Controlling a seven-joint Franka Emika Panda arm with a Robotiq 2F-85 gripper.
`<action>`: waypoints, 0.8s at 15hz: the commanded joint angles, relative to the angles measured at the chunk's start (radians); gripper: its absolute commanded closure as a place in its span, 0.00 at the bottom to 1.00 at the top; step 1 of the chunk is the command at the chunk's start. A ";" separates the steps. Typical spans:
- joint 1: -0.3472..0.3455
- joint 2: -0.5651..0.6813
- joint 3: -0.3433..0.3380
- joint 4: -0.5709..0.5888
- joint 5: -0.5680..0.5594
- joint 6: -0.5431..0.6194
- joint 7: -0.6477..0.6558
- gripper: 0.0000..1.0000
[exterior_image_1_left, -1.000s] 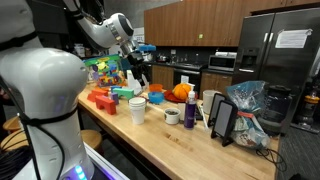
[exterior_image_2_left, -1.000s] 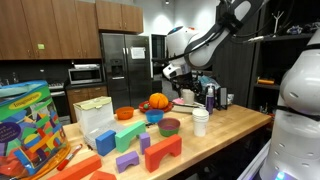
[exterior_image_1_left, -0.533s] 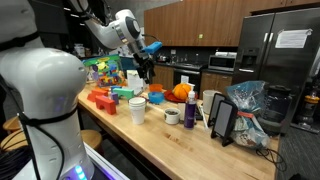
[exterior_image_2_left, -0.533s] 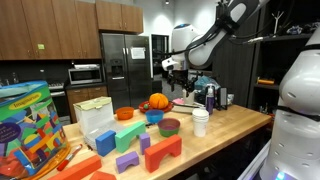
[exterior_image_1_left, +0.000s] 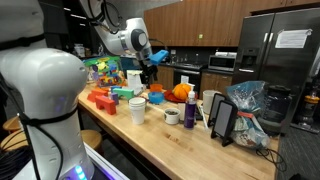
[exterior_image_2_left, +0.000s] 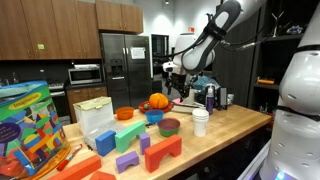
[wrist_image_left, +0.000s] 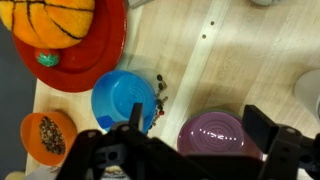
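My gripper (exterior_image_1_left: 148, 72) hangs open and empty well above the wooden counter (exterior_image_1_left: 200, 140); it also shows in an exterior view (exterior_image_2_left: 172, 78). In the wrist view the two fingers (wrist_image_left: 200, 130) frame a purple bowl (wrist_image_left: 215, 138) far below. Beside it are a blue bowl (wrist_image_left: 125, 97), a small orange bowl (wrist_image_left: 47, 135) with dark bits inside, and a red plate (wrist_image_left: 108, 45) carrying an orange pumpkin (wrist_image_left: 55, 20). The purple bowl (exterior_image_2_left: 170, 126), blue bowl (exterior_image_2_left: 154, 116) and pumpkin (exterior_image_2_left: 158, 101) also show in an exterior view.
A white cup (exterior_image_1_left: 137, 109), a white mug (exterior_image_1_left: 172, 116), a purple bottle (exterior_image_1_left: 189, 110), dark stands (exterior_image_1_left: 222, 118) and a plastic bag (exterior_image_1_left: 248, 108) sit on the counter. Coloured blocks (exterior_image_2_left: 150, 152), a toy box (exterior_image_2_left: 30, 120) and a white container (exterior_image_2_left: 92, 118) crowd one end.
The arm has swung and the gripper has shifted a little sideways above the bowls. It stays open and empty.
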 joint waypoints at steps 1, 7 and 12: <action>0.026 0.050 -0.026 0.018 0.126 0.054 -0.091 0.00; 0.037 0.063 -0.015 0.053 0.301 0.021 -0.162 0.00; 0.023 0.059 0.006 0.059 0.332 0.001 -0.139 0.00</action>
